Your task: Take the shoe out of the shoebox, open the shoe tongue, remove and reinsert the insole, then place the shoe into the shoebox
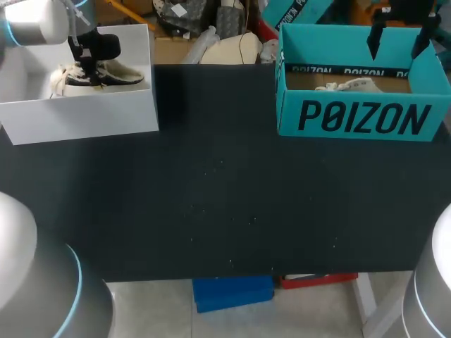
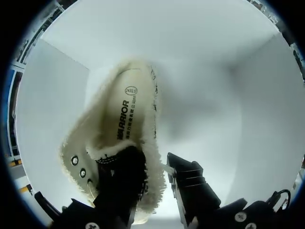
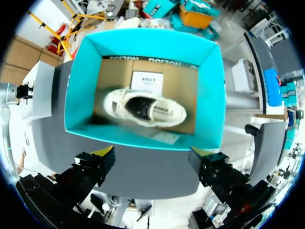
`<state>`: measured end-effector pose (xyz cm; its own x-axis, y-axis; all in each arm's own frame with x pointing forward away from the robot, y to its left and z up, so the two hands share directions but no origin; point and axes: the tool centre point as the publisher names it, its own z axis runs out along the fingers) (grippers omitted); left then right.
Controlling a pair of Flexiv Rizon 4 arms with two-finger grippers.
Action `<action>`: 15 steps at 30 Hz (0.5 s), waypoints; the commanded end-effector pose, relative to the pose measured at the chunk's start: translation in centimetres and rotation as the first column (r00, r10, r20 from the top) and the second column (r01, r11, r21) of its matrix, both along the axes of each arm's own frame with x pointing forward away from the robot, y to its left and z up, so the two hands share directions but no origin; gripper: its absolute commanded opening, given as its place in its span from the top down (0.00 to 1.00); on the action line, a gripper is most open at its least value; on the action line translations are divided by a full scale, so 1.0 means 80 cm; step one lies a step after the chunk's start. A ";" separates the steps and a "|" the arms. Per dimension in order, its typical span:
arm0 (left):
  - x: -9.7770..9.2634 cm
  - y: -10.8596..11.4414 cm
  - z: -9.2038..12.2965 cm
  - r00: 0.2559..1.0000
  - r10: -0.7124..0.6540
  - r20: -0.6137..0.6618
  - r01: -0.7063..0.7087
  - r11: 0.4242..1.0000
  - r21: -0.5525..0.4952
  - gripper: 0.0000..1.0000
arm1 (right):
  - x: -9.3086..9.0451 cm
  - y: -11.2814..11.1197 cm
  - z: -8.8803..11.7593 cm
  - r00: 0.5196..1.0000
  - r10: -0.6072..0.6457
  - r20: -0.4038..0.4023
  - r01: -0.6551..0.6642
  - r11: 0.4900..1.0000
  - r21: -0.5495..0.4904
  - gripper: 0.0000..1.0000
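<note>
A cream shoe with a fleecy lining lies in the white shoebox at the back left. My left gripper is down in that box. In the left wrist view one finger is inside the shoe and the other finger is outside. The fleecy collar wall is pinched between them, so my left gripper is shut on it. My right gripper hangs open above the teal shoebox at the back right. A second cream shoe lies inside the teal shoebox, ahead of my right gripper.
The black tabletop stretches between the two boxes and toward the front edge. A white paper sheet lies on the teal box's cardboard floor behind the shoe. The white box shows off to one side in the right wrist view.
</note>
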<state>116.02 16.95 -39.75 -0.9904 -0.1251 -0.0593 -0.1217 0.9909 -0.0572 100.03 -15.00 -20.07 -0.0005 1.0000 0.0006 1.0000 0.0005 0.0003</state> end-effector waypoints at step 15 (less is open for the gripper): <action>0.015 -0.001 -0.021 1.000 -0.017 0.015 0.017 1.000 0.012 1.00 | 0.000 0.000 0.000 1.000 0.000 0.000 0.000 1.000 0.000 0.00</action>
<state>116.87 16.91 -41.03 -0.9906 -0.1111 -0.0801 -0.1073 0.9930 -0.0503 100.03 -15.00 -20.07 -0.0005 1.0000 0.0006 1.0000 0.0005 0.0004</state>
